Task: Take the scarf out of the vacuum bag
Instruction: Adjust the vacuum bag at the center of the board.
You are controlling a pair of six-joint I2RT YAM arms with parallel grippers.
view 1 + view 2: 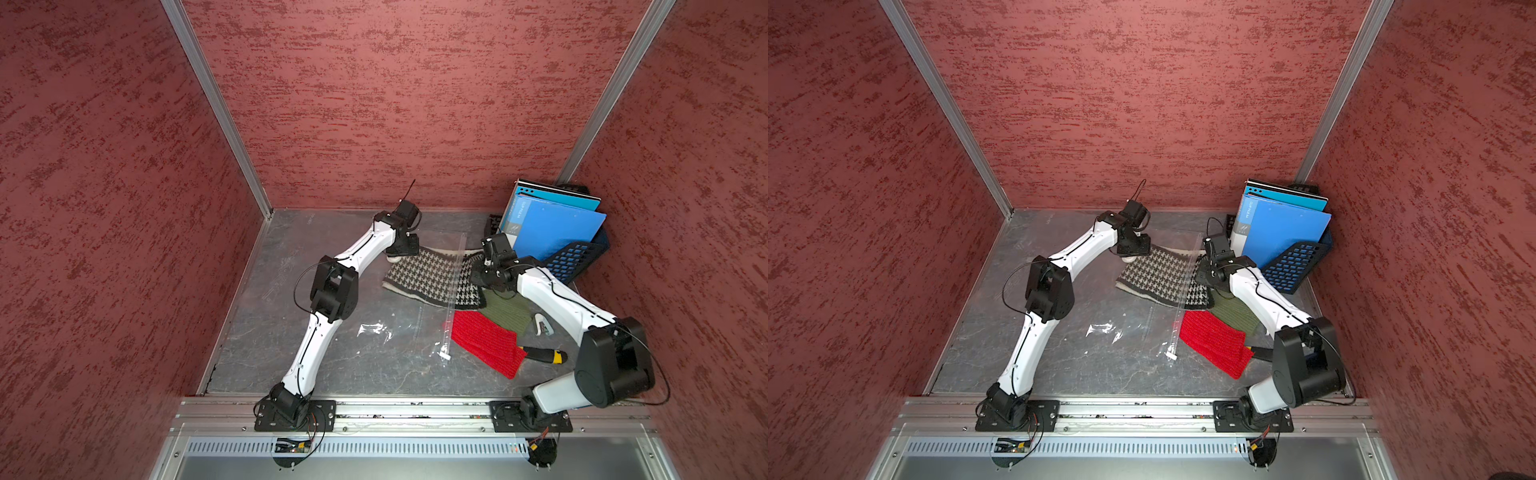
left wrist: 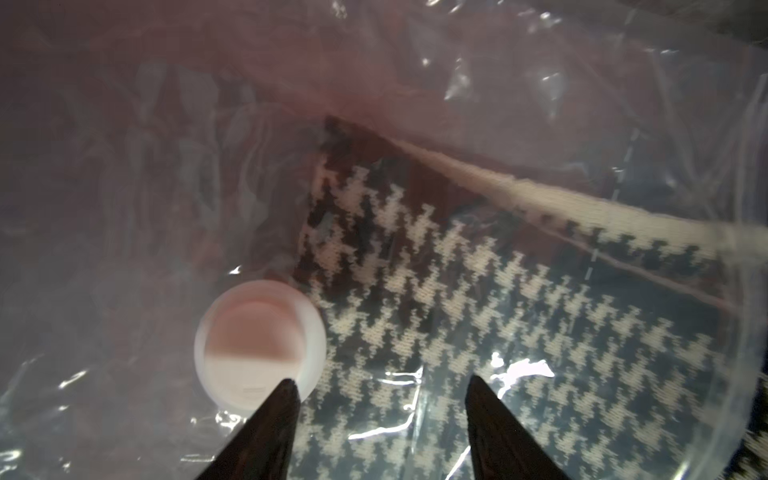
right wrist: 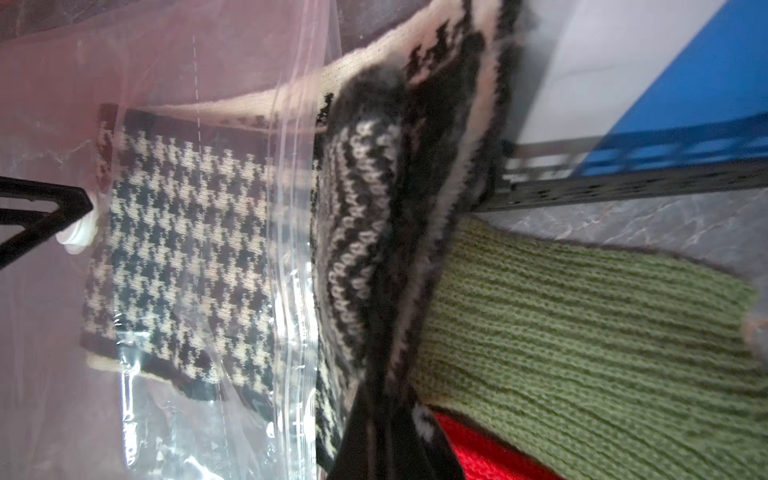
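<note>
The left arm [image 1: 305, 353] and right arm [image 1: 557, 303] share one build: glossy white, gently curved link shells between bulky matte-black joint housings. A thin black seam and small dark screws run along the white shells. A thin black cable [image 1: 296, 286] loops beside each elbow. Each arm is mounted on a flat black rectangular base plate [image 1: 326, 409] with silver corner screws. The left gripper [image 2: 382, 380] has two black, wedge-shaped fingers [image 2: 266, 436].
</note>
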